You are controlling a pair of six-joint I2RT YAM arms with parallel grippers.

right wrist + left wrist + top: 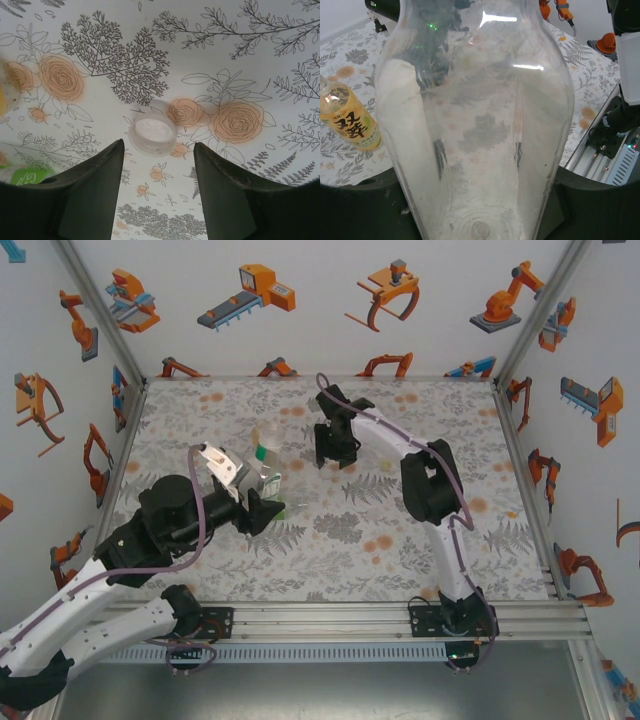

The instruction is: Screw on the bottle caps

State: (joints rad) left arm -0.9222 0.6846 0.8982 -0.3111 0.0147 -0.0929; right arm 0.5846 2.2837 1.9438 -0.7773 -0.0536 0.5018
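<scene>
Left gripper [262, 506] is clamped on the clear colourless bottle [475, 130], left of centre high above the floral table [450, 540]. Beside it, the amber bottle [349, 120] has a yellow label [351, 125] with bold black Chinese characters. Right gripper [159, 145] hangs half open, empty, over a whitish cap [152, 134] lying open-side up.

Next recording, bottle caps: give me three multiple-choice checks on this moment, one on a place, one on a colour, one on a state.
1. Where is the loose cap?
A) on the table, ahead of the right claw
B) screwed onto a bottle
C) pinched in the right claw
2. What colour is the label on the amber bottle?
A) blue
B) yellow
C) red
3. What is the left claw doing?
A) standing open
B) shut on the clear bottle
C) shut on a cap
1 A: it lies on the table beyond spread, empty fingers. 2 B: the label shows yellow. 3 B: the bottle sits clamped between its fingers.
</scene>
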